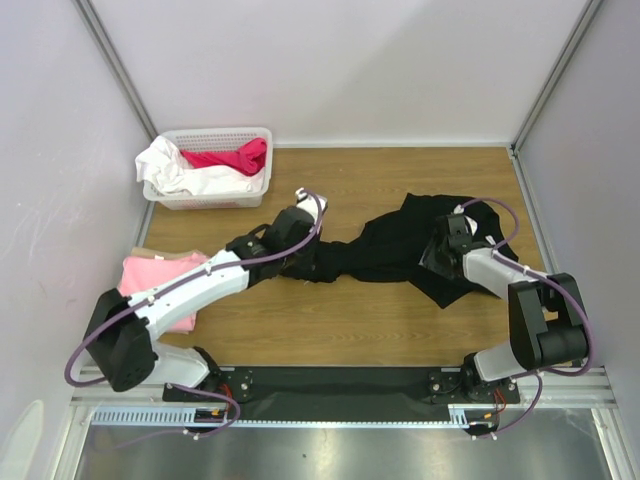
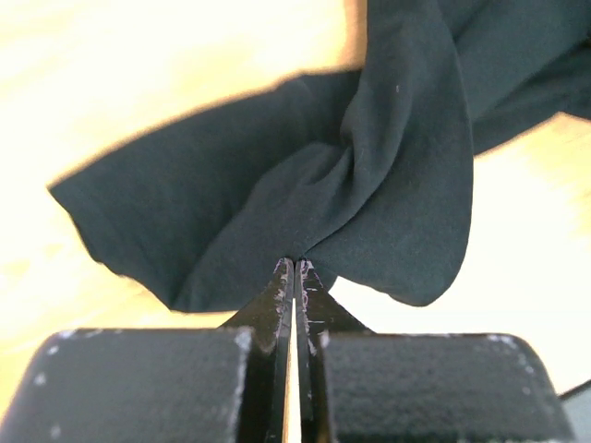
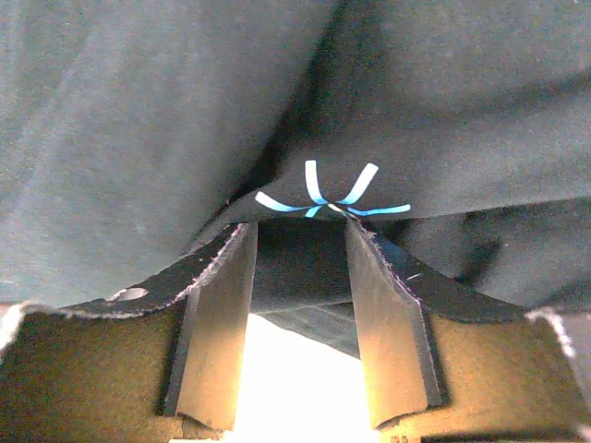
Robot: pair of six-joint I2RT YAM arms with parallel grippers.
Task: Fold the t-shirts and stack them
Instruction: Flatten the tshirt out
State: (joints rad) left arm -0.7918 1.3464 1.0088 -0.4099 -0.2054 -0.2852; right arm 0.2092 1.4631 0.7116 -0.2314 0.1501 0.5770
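the black t-shirt (image 1: 390, 250) is seen lying crumpled across the middle of the wooden table (image 1: 400, 330), drawn out into a long strip. its left end is clamped by the left gripper (image 2: 295, 268), whose jaws are pressed tightly together on a twisted pinch of the cloth. at the right part of the black t-shirt, the right gripper (image 3: 300, 231) is set into the cloth with its jaws half apart, and a thick fold is held between them; a small pale-blue starburst mark (image 3: 328, 198) is seen just beyond the fingertips (image 3: 369, 268). the pink t-shirt (image 1: 160, 290) is laid flat well to the left of the black t-shirt, partly covered by the left arm. a white basket (image 1: 210, 200), filled with white and red cloth, is placed beyond the black t-shirt's left end, apart from it.
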